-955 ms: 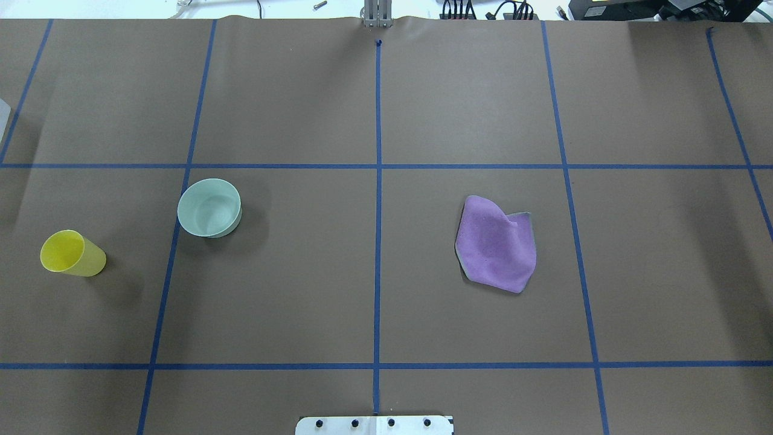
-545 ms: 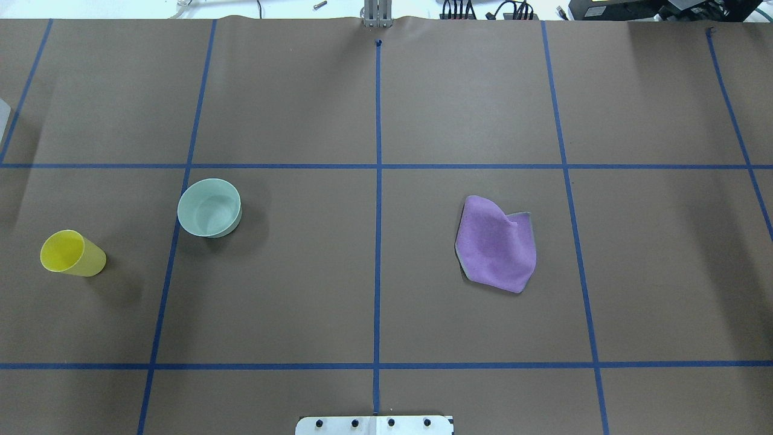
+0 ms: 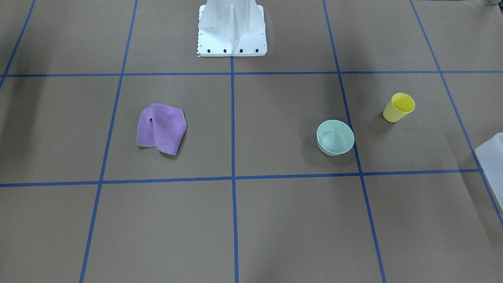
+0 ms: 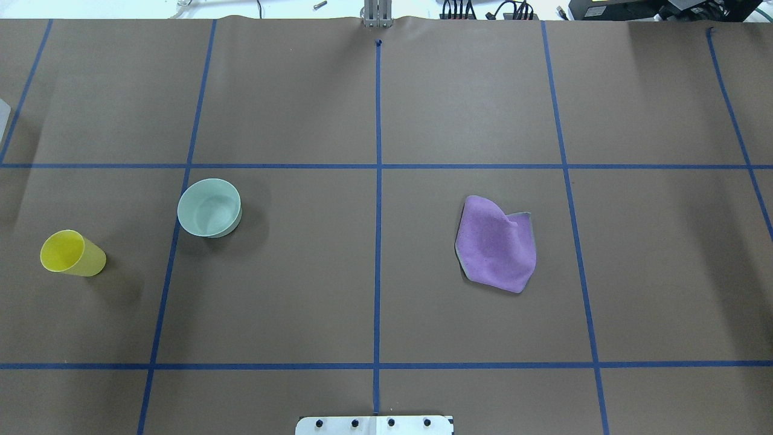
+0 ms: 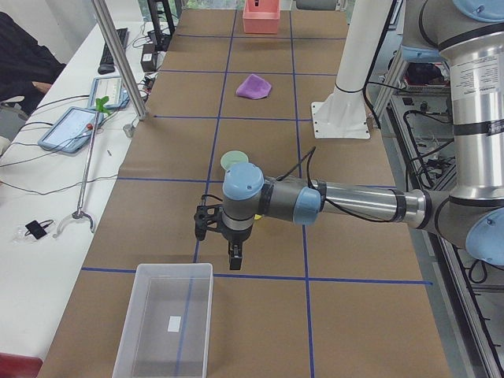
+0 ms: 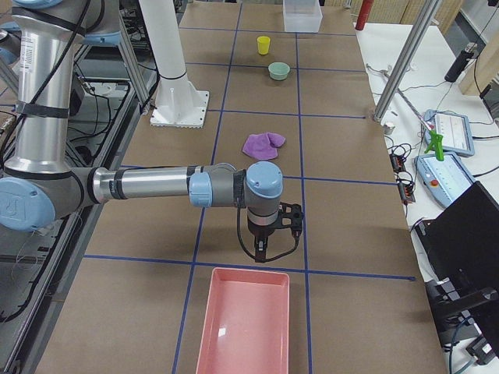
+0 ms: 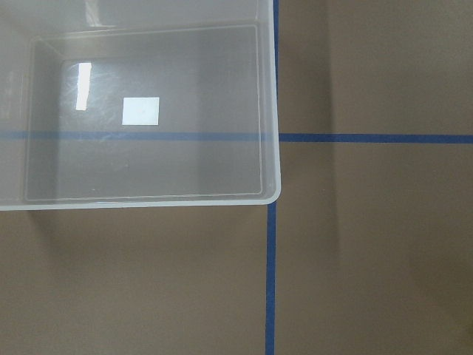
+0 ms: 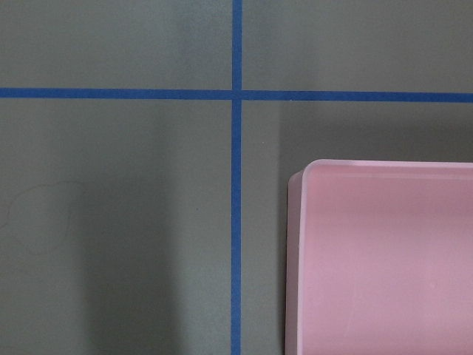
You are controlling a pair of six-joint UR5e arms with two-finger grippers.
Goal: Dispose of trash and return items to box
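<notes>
The cloth [image 4: 496,244] is seen crumpled on the tabletop [image 4: 374,109], well to the right of the bowl [image 4: 209,208]; the cup [image 4: 71,254] is stood near the bowl's left. The cloth is judged soft and light, best pinched at its raised fold. Whether the fingers of the left gripper [image 5: 235,263] or right gripper [image 6: 261,254] are apart cannot be told.

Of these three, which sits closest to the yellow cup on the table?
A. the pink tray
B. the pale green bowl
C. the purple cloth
B: the pale green bowl sits just beside the yellow cup, while the purple cloth lies much farther off and the pink tray sits farther still.
</notes>
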